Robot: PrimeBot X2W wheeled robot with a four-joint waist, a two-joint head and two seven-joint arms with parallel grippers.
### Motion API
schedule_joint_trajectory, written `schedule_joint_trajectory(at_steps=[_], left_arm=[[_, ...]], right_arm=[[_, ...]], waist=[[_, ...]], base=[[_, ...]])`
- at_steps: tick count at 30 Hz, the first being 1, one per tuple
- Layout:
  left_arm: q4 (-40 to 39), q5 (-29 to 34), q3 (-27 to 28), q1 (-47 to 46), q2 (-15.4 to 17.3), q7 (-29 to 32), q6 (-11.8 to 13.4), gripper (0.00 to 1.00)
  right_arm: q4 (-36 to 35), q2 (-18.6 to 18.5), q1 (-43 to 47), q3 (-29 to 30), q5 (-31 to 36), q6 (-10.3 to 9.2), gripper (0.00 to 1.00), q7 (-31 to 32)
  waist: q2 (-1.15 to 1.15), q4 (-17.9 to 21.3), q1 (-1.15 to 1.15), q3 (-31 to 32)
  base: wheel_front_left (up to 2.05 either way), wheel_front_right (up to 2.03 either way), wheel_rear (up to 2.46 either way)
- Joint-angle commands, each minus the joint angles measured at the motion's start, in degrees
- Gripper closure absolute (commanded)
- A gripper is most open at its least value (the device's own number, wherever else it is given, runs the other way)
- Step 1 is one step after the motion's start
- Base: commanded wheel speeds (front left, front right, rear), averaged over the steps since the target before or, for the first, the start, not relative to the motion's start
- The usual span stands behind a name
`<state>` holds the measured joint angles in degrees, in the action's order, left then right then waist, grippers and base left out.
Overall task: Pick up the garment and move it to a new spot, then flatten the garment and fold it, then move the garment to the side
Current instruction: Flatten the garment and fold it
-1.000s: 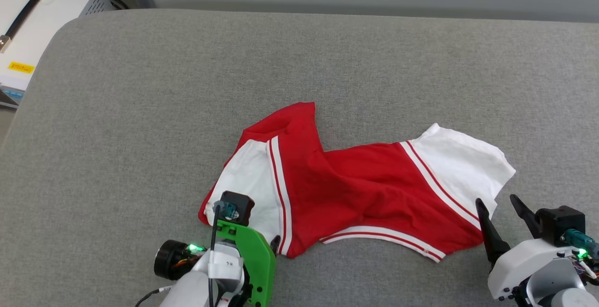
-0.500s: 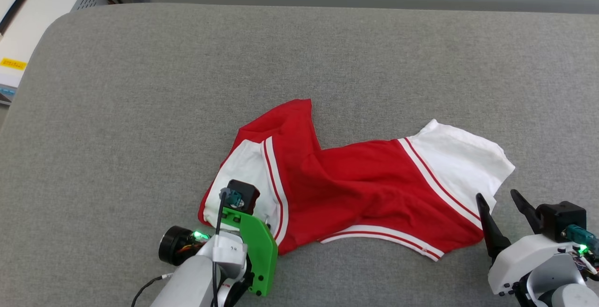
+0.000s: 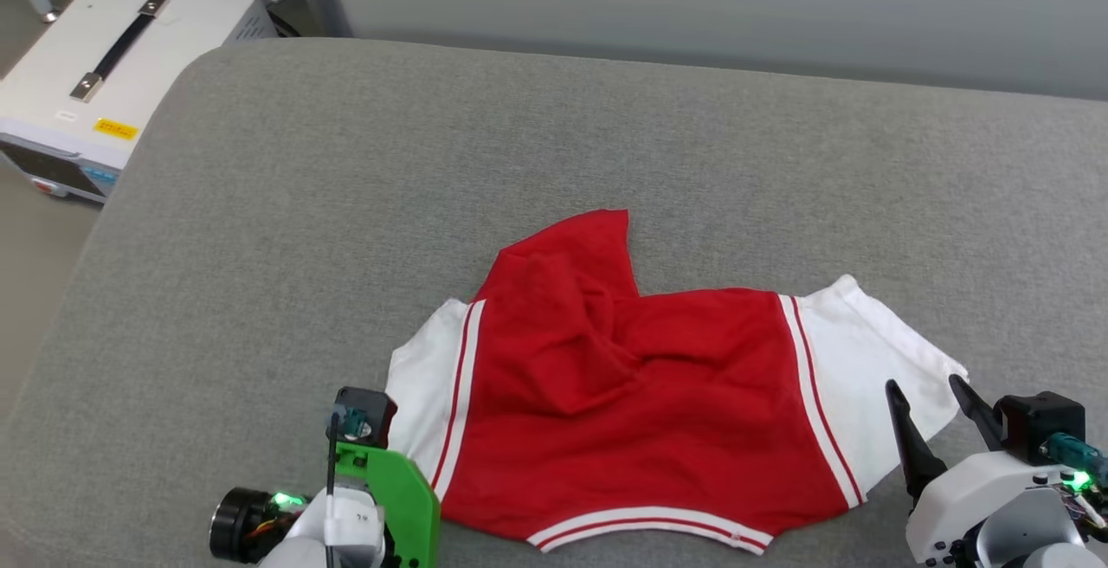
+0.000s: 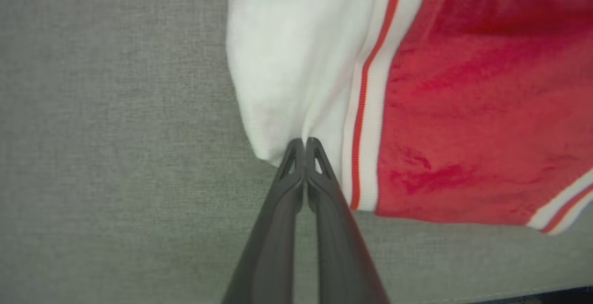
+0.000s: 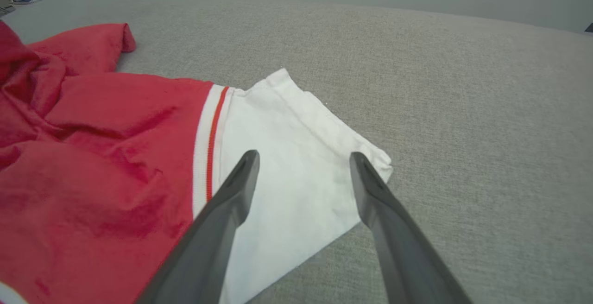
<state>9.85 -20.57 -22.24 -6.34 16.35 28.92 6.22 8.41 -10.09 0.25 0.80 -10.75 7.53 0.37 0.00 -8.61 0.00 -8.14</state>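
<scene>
The left hand (image 4: 305, 142) is clenching its two dark fingers tightly together on the edge of a white sleeve (image 4: 287, 63), and the cloth is puckering into a small crease right at the tips. From that pinch the sleeve is spreading toward 12 o'clock in the left wrist view, and a red-and-white striped band (image 4: 366, 109) is running beside it at 1 o'clock, with the red body of the garment (image 4: 463, 86) filling the 2 to 3 o'clock side. The right hand (image 5: 301, 155) is staying released, its fingers spread wide apart with the other white sleeve (image 5: 287, 123) showing between them; whether the tips are touching the cloth, I cannot tell. In the right wrist view the red body is bunching into folds toward 9 o'clock, and one red corner is curling over at 10 o'clock. In the head view the garment (image 3: 623, 412) is lying crumpled on the grey worktop (image 3: 606, 118), toward 6 o'clock of it, with the plain red side up, a red flap pointing to 12 o'clock and a striped hem running along its 6 o'clock edge. The right hand (image 3: 924, 384) is sitting at 4 o'clock of the garment. Off the worktop's rounded corner, at 10 o'clock, a white case (image 3: 173, 40) with a black handle (image 3: 119, 47) is standing.
</scene>
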Motion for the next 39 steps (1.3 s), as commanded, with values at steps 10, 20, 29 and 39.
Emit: schedule_joint_trajectory(at_steps=[10, 20, 29, 39], left_arm=[[1.4, 0.0, -1.7, 3.4, 0.3, 0.6, 0.1, 0.83], [2.5, 0.9, 0.1, -0.1, -1.3, -12.8, 0.4, 0.0], [1.2, 3.6, 0.7, -4.0, -1.3, -30.8, -1.6, 0.0], [3.0, 5.7, -0.2, -6.8, -2.1, -41.7, -2.8, 0.0]], right_arm=[[1.1, 0.8, 0.8, -0.1, 0.3, -0.04, 0.0, 1.7], [0.1, -0.9, 0.9, 0.2, -0.1, -0.04, 0.0, 3.5], [-3.0, -9.2, -3.5, -3.7, -3.2, -0.04, 0.0, 13.0], [1.5, -19.0, -13.7, -11.7, -11.5, -0.04, 0.0, 31.3]], waist=[[0.0, -3.2, 0.0, 2.4], [0.0, -3.1, 0.0, 2.4], [0.0, -6.2, 0.0, 1.1], [0.0, -10.6, 0.0, -1.9]], base=[[0.0, 0.0, 0.0], [0.0, 0.0, 0.0], [0.0, 0.0, 0.0], [0.0, 0.0, 0.0]])
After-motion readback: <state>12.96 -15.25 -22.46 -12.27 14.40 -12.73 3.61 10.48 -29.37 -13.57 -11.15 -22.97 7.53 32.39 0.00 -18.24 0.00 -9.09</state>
